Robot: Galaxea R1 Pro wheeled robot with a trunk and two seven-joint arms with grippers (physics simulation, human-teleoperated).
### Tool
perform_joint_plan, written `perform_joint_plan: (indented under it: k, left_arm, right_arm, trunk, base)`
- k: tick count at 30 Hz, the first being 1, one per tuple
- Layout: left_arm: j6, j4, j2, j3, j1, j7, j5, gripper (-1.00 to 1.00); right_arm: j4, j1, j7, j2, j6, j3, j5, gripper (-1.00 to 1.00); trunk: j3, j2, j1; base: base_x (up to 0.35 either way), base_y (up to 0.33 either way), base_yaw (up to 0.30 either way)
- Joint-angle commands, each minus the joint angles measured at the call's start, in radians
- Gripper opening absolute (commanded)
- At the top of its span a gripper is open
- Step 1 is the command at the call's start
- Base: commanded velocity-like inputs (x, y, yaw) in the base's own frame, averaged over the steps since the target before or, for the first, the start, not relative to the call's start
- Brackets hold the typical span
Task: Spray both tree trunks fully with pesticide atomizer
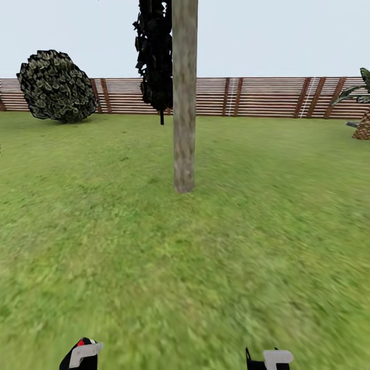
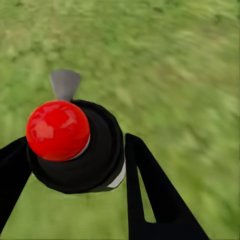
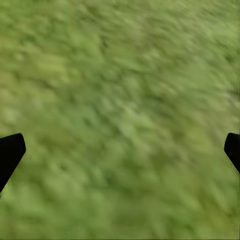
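The tree trunk [image 1: 184, 97], a straight pale mottled column, stands upright in the lawn [image 1: 185, 267] directly ahead of the robot, and it is the landmark here: its bark looks bare, with no whitish specks that I can make out. Behind the trunk runs the brown slatted fence [image 1: 257, 96], closing off the far edge of the grass; a narrow near-black tree [image 1: 154, 56] rises just behind the trunk to its left, a round shrub [image 1: 57, 86] sits well to the left by the fence, and a scaly palm [image 1: 362, 123] stands well to the right. Between the robot and the trunk there is only open grass, so room to roll in and swing an arm is ample on either side. The pesticide atomizer [image 2: 75, 145] is already off the ground, its dark body and red top [image 2: 57, 130] clamped between the fingers of the left gripper [image 2: 75, 165], low and short of the trunk. The right gripper [image 3: 120, 150] hangs with its fingertips spread wide over grass and carries nothing. By my reading, pickup is done and the approach to this trunk is in hand; the next move calls for closing in, raising the nozzle toward the bark and working the spray along its whole height.
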Motion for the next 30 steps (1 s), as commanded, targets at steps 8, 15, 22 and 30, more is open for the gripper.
perform_joint_plan:
  k: [8,15,22,30]
  left_arm:
    - [-0.003,0.001,0.0,0.002,-0.001,0.001,-0.003,-1.0]
    - [-0.003,0.001,0.0,0.003,0.0,0.001,-0.003,-1.0]
    - [-0.003,0.001,0.0,0.002,-0.001,0.001,-0.003,-1.0]
    - [-0.003,0.001,0.0,0.003,-0.001,0.001,-0.003,-1.0]
  right_arm:
    - [0.001,0.0,-0.009,0.0,-0.001,0.001,0.01,1.0]
    - [0.001,0.0,-0.008,0.0,-0.001,0.001,0.01,1.0]
    - [0.001,0.0,-0.008,0.0,-0.001,0.001,0.01,1.0]
    - [0.001,0.0,-0.008,0.0,-0.001,0.001,0.01,1.0]
  trunk:
    - [0.006,0.0,0.0]
    - [0.01,0.0,0.0]
    - [0.011,0.0,0.0]
    - [0.011,0.0,0.0]
  base:
    - [0.339,0.0,0.069]
    - [0.338,0.0,0.058]
    - [0.338,0.0,0.005]
    - [0.338,0.0,0.0]
